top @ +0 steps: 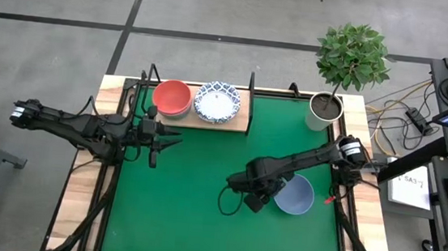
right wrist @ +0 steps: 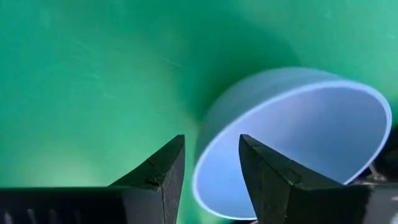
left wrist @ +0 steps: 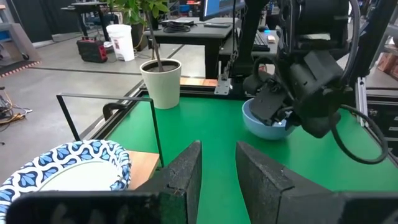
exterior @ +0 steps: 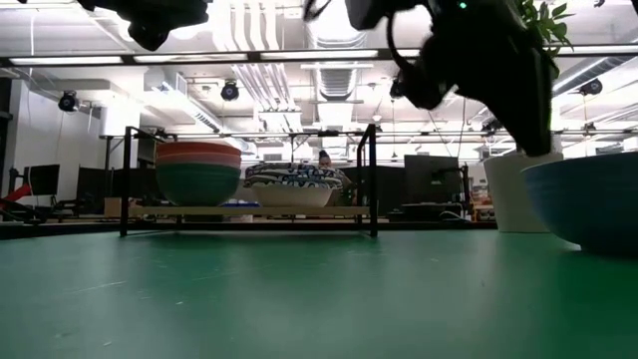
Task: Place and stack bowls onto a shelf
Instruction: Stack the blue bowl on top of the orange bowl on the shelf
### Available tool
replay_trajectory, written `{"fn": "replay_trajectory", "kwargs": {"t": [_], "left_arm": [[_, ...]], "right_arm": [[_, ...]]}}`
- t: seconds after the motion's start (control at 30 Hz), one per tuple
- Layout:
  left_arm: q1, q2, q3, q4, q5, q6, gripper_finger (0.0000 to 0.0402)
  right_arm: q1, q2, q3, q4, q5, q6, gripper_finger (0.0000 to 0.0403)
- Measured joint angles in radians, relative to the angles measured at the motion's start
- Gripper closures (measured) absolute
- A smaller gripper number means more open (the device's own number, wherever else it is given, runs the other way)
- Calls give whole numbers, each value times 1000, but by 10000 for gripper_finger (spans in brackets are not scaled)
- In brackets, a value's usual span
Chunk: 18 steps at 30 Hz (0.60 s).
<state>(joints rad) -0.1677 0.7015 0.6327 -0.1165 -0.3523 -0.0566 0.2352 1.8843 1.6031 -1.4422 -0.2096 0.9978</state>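
The right pincer (top: 264,201) hangs over the grey-blue bowl's (top: 294,194) near rim, fingers apart, one to each side of the wall — not clamped. The left pincer (top: 175,142), part open and empty, waits just before the shelf (top: 240,124), which carries the stacked bowls (top: 172,97) — open green surface (top: 175,219) between.

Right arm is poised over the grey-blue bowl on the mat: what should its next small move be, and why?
Probably lower and shut the jaws on the rim: the right gripper stands open astride the grey-blue bowl's edge, not yet gripping, and the shelf has stacks to set the bowl on.
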Motion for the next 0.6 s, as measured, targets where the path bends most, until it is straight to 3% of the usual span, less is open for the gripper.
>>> {"fn": "replay_trajectory", "kwargs": {"t": [0.43,0.6], "left_arm": [[0,4,0,-3,0,10,320],[0,4,0,-2,0,10,320]], "right_arm": [[4,0,-72,47,45,16,263],[5,0,-90,50,47,24,304]]}}
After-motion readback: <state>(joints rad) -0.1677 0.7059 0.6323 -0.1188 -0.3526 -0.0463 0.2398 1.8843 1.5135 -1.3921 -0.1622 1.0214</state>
